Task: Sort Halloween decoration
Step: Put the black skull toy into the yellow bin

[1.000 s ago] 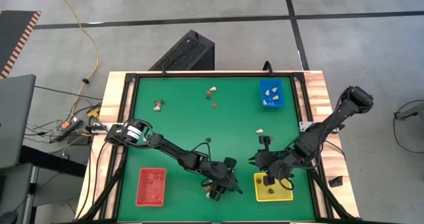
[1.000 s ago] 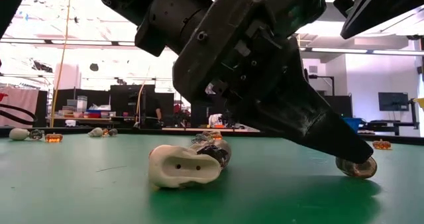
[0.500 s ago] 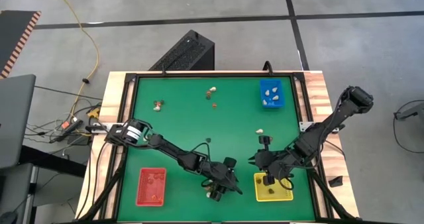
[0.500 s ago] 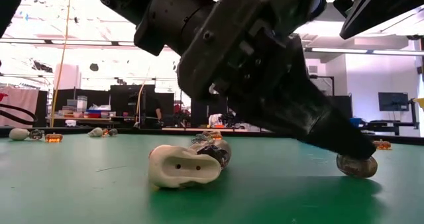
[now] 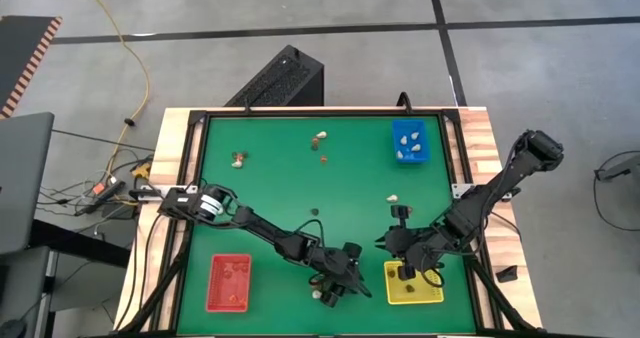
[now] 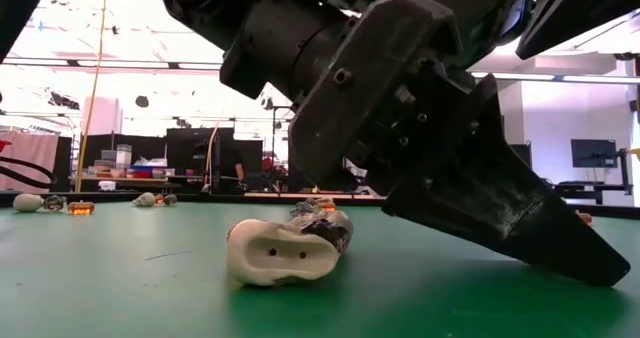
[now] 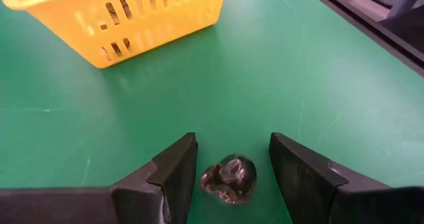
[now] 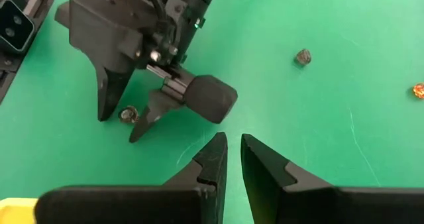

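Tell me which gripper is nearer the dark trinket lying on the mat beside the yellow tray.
Left. The left gripper straddles the dark trinket, open fingers on either side, not touching. The right gripper hangs over the yellow tray, farther off.

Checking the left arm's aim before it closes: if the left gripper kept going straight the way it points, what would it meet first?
The left gripper stands open with the dark trinket lying on the green mat between its fingers. Straight on, it would probably meet the mat; the yellow tray lies farther off.

Overhead, table-level and both wrist views all share the green table [image 5: 280, 178]
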You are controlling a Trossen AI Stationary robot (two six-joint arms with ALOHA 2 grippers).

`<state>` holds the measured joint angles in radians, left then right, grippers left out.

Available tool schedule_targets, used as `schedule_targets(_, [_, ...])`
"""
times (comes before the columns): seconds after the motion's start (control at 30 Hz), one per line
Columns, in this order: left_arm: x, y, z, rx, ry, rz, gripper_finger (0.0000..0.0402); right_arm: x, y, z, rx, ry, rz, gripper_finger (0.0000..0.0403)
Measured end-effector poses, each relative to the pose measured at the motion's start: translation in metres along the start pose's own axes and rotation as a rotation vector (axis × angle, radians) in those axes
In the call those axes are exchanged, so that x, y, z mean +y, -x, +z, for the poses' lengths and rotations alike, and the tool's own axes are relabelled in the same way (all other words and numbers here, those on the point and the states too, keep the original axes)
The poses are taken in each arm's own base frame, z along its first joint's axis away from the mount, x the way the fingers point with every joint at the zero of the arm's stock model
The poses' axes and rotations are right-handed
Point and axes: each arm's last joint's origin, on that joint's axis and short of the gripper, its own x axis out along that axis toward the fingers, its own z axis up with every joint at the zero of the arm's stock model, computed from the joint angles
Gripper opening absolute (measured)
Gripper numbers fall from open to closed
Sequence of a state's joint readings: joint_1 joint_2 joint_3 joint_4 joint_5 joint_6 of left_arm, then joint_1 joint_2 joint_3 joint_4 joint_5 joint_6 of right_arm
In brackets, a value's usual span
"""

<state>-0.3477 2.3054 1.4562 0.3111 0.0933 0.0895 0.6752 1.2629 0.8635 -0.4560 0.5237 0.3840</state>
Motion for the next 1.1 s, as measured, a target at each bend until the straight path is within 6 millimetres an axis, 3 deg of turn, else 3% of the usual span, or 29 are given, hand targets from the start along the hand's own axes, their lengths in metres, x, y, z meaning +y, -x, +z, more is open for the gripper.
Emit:
schedule_targets(0.3, [0.001, 0.000, -0.003, 0.037, 0.013, -0.001, 0.0174, 0.001, 0.001, -0.001, 0.003, 0.005, 0.005, 0.0076])
schedule_targets(0.63, [0.007, 0.001, -0.007, 0.071, 0.041, 0.004, 0.0080, 0.001, 0.001, -0.001, 0.003, 0.005, 0.005, 0.0076])
schedule_targets(0.77, [0.010, 0.001, -0.008, 0.070, 0.046, 0.010, 0.0062, 0.001, 0.001, -0.001, 0.003, 0.005, 0.005, 0.0076])
schedule_targets(0.97, [0.013, 0.012, 0.008, 0.034, 0.003, 0.017, 0.0064, 0.001, 0.001, -0.001, 0.003, 0.005, 0.005, 0.0076])
schedule_targets(1.1, [0.014, 0.025, 0.033, -0.089, -0.070, 0.036, 0.0064, 0.001, 0.001, 0.000, 0.003, 0.005, 0.004, 0.0076])
